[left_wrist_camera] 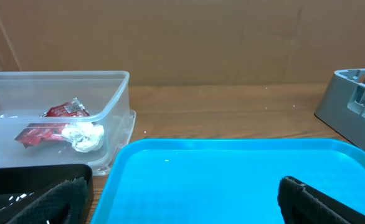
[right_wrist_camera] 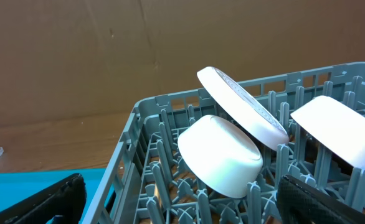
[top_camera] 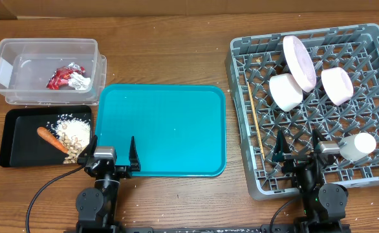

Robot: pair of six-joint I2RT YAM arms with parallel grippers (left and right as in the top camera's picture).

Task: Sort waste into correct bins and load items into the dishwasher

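The grey dish rack [top_camera: 241, 77] at the right holds a tilted round white plate [top_camera: 299, 62], a white bowl [top_camera: 285, 91], a pale pink bowl [top_camera: 337, 85], a small white cup [top_camera: 359, 145] and wooden chopsticks [top_camera: 256, 118]. Red and silver wrappers [top_camera: 66, 77] lie in the clear tub [top_camera: 2, 68]. A carrot [top_camera: 51, 139] and beige scraps [top_camera: 73, 131] lie in the black tray [top_camera: 15, 123]. My left gripper [top_camera: 113, 150] is open and empty over the teal tray's near edge. My right gripper [top_camera: 298, 145] is open and empty over the rack's front part. The right wrist view shows the plate [right_wrist_camera: 241, 109] and white bowl [right_wrist_camera: 223, 155].
A large teal serving tray [top_camera: 163, 129] lies in the middle, bare. Brown cardboard walls stand behind the table. The left wrist view shows the tub with wrappers [left_wrist_camera: 61, 124] and the teal tray [left_wrist_camera: 232, 177].
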